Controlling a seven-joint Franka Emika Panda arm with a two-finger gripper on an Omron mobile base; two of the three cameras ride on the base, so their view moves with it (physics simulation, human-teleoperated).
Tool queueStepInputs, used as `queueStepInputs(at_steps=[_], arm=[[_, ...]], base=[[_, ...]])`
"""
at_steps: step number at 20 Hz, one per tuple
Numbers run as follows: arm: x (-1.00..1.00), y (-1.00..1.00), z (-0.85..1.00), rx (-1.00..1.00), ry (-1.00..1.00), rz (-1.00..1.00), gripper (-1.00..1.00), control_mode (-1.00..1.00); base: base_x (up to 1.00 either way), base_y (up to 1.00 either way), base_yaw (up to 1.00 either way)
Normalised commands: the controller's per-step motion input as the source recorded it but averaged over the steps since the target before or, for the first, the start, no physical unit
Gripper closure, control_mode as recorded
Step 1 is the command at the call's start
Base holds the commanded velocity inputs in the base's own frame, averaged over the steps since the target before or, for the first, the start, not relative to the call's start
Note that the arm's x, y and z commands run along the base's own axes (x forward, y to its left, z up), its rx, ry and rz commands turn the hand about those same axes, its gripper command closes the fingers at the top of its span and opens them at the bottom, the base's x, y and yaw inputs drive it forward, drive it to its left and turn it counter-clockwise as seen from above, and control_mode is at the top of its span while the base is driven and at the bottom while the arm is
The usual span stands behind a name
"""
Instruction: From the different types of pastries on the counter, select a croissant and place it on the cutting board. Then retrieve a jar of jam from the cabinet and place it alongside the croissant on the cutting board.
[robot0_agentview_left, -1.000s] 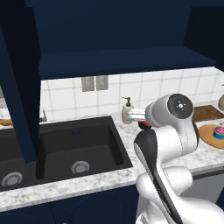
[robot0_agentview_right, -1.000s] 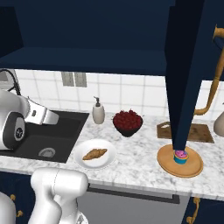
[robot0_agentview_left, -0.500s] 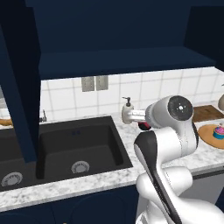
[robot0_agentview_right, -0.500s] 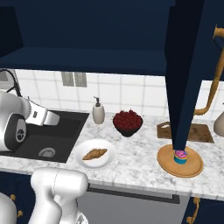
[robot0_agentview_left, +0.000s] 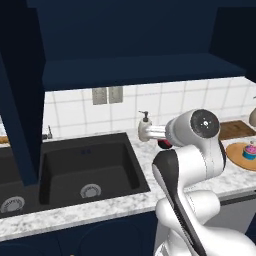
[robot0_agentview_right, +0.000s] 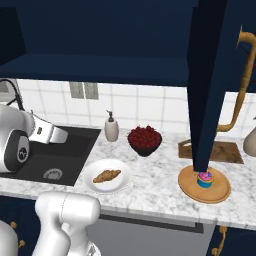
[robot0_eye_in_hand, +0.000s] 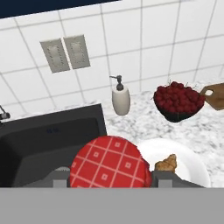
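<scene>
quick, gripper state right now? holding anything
gripper: shut on the jar of jam, its red checked cap sitting between the finger tips.

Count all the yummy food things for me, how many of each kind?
Croissant: 1
Cupcake: 1
Bowl of red fruit: 1
Jar of jam, held between the jaws: 1
Total: 4
</scene>
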Motion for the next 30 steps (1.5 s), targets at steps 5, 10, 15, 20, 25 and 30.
queueStepInputs(at_steps=[5, 10, 15, 20, 25, 30], arm=[[0.00, 0.00, 0.00, 0.00, 0.00, 0.00, 1.00, 1.00], [0.00, 0.00, 0.00, 0.00, 0.00, 0.00, 1.00, 1.00], [0.00, 0.00, 0.00, 0.00, 0.00, 0.00, 1.00, 1.00], [0.00, 0.00, 0.00, 0.00, 0.00, 0.00, 1.00, 1.00], [0.00, 0.00, 0.00, 0.00, 0.00, 0.00, 1.00, 1.00], [0.01, 0.00, -0.04, 0.00, 0.00, 0.00, 1.00, -1.00]], base=[[0.01, -0.93, 0.11], [0.15, -0.30, 0.04], [0.79, 0.01, 0.00], [0.69, 0.00, 0.00], [0.36, -0.01, 0.00], [0.26, -0.01, 0.00]])
